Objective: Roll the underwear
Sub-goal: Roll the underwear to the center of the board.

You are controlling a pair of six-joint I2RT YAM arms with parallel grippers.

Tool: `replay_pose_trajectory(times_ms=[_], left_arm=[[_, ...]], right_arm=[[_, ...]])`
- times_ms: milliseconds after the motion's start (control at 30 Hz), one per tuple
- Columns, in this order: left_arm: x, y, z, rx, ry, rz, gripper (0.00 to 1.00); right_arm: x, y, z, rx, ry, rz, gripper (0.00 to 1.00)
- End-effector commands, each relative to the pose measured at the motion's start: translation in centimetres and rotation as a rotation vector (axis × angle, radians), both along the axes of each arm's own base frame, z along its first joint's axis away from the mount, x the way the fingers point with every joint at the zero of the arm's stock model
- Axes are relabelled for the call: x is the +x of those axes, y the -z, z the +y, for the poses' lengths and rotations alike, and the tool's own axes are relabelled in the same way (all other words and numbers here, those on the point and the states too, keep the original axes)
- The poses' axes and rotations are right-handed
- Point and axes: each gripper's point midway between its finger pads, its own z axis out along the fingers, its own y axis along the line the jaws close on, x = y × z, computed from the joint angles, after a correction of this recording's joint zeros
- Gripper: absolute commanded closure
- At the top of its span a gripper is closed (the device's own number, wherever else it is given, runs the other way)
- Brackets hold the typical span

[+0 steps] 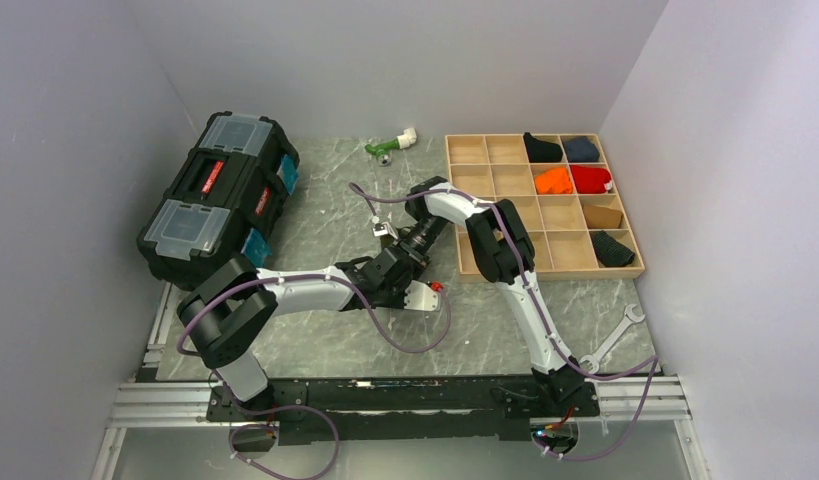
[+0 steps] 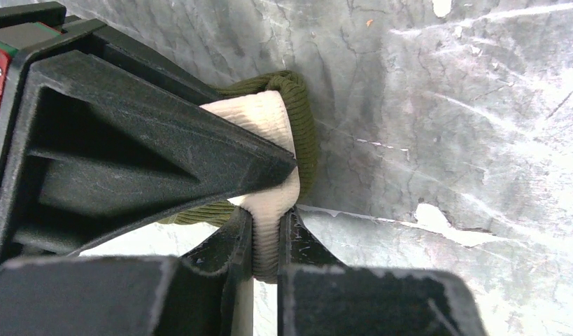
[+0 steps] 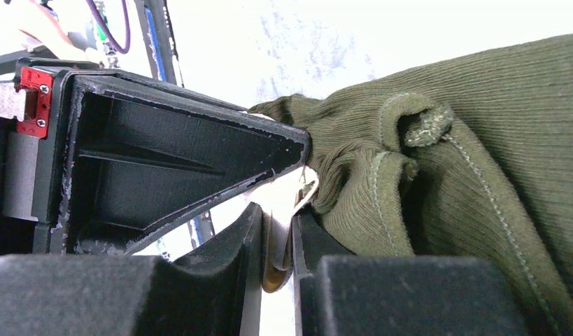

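Note:
The underwear (image 2: 306,122) is olive-green ribbed cloth with a cream waistband (image 2: 262,119). In the left wrist view my left gripper (image 2: 268,218) is shut on a fold of that waistband just above the marble table. The right wrist view shows bunched olive cloth of the underwear (image 3: 479,147) to the right of the jaws, and my right gripper (image 3: 278,225) is shut on a thin cream edge of it. From above, the left gripper (image 1: 390,268) and the right gripper (image 1: 405,245) meet at the table's middle, and the arms hide the garment.
A black toolbox (image 1: 220,195) lies at the back left. A wooden tray (image 1: 465,265) at the right holds rolled cloths, among them orange (image 1: 553,181), red (image 1: 590,179) and brown (image 1: 602,216). A wrench (image 1: 615,335) lies at the near right. A green-and-white object (image 1: 390,145) is at the back.

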Motion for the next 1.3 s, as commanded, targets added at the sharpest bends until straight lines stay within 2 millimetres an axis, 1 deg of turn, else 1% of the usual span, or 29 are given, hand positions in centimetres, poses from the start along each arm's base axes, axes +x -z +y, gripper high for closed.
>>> replay_pose_trajectory(times_ms=[0,133,200,300,367,533,567,767,867,1000,1133,1167,1267], left_arm=[[-1.8,3.0,2.6,0.118,-0.006,0.078,1.0],[-2.2,2.9,2.7,0.11,0.0,0.088,1.0],[-2.4,2.8,2.8,0.104,0.001,0.092,1.0],[-2.5,2.6,2.9,0.1,0.005,0.086,1.0],[-2.8,2.5,2.8,0.088,0.017,0.095,1.0],[-3.1,2.3,2.5,0.079,0.034,0.114,1.0],[-3.2,2.3,2.5,0.08,0.039,0.121,1.0],[-3.7,1.8,2.2,0.058,0.051,0.198,1.0],[-4.0,0.9,1.7,0.012,0.057,0.29,1.0],[-3.9,-0.1,1.2,-0.037,0.049,0.412,1.0],[-3.6,-1.0,0.8,-0.089,0.028,0.55,1.0],[-3.4,-0.9,1.0,-0.095,0.015,0.593,1.0],[-3.1,-1.3,0.9,-0.117,0.008,0.68,1.0]], right_arm=[[0.8,2.1,0.1,-0.011,-0.053,-0.094,0.83],[1.3,1.1,0.1,-0.007,-0.044,-0.127,0.73],[1.8,0.3,0.0,-0.001,-0.033,-0.15,0.63],[2.6,-1.0,-0.2,0.015,-0.012,-0.183,0.54],[3.0,-1.9,-0.4,0.022,0.002,-0.2,0.5],[3.8,-3.8,-1.6,0.025,0.025,-0.253,0.49],[4.1,-4.3,-2.0,0.023,0.039,-0.269,0.49],[5.7,-5.7,-5.3,0.006,0.116,-0.304,0.49],[6.5,-6.7,-6.7,0.015,0.162,-0.329,0.49],[7.2,-8.5,-8.0,0.042,0.215,-0.392,0.5],[7.2,-9.7,-9.0,0.066,0.272,-0.43,0.51],[7.1,-10.0,-9.1,0.074,0.284,-0.44,0.51],[6.5,-10.6,-9.4,0.087,0.305,-0.469,0.52]])
